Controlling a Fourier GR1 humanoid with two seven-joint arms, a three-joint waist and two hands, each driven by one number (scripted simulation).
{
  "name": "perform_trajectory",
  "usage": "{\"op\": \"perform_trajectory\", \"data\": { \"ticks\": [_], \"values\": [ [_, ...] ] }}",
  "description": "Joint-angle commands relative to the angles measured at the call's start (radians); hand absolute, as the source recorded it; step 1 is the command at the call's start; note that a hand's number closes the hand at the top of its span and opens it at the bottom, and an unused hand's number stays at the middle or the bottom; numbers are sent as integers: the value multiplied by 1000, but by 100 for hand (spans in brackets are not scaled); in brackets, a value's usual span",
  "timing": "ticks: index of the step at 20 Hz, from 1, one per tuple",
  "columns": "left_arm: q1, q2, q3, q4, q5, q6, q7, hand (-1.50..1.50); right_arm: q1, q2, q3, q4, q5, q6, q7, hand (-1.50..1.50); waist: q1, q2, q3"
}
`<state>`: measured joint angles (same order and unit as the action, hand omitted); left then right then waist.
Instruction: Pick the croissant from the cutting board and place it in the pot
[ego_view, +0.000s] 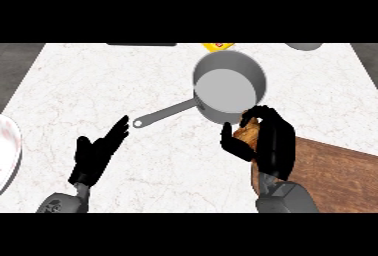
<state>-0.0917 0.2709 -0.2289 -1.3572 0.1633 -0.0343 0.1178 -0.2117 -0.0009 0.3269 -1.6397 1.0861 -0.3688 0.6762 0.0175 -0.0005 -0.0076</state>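
Note:
My right hand (272, 142) is curled round the golden-brown croissant (247, 132), most of which it hides. It holds the pastry just off the left edge of the wooden cutting board (332, 172), close to the near rim of the grey pot (229, 86). The pot stands at the counter's far middle, its long handle (164, 115) pointing toward the lower left. My left hand (94, 155) rests at the lower left, fingers straight and pointing up toward the handle's end, touching nothing.
A white plate (9, 150) is cut off by the left edge. At the far edge lie a yellow item (220, 47), a dark flat object (142, 44) and a grey round object (304, 46). The white marble counter (88, 85) spreads between them.

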Motion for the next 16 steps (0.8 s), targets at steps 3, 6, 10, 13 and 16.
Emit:
{"op": "perform_trajectory", "data": {
  "ticks": [3,6,10,13,16],
  "values": [
    [-43,-31,-6,7,-10,14,36,0,-415,1,-21,193,24,252,295,150,19,6,6],
    [-23,-16,-7,-5,-2,-18,20,0,-514,1,-10,308,50,382,367,150,21,4,5],
    [-47,-68,-35,34,-57,39,-2,0,-636,1,-25,496,84,505,407,150,19,8,5],
    [-61,-69,-31,37,-47,19,7,0,-701,1,-54,666,-25,491,411,150,33,13,7],
    [-59,-38,0,49,-23,-16,-19,0,-686,1,-95,720,-173,559,455,150,38,13,7]
  ]
}}
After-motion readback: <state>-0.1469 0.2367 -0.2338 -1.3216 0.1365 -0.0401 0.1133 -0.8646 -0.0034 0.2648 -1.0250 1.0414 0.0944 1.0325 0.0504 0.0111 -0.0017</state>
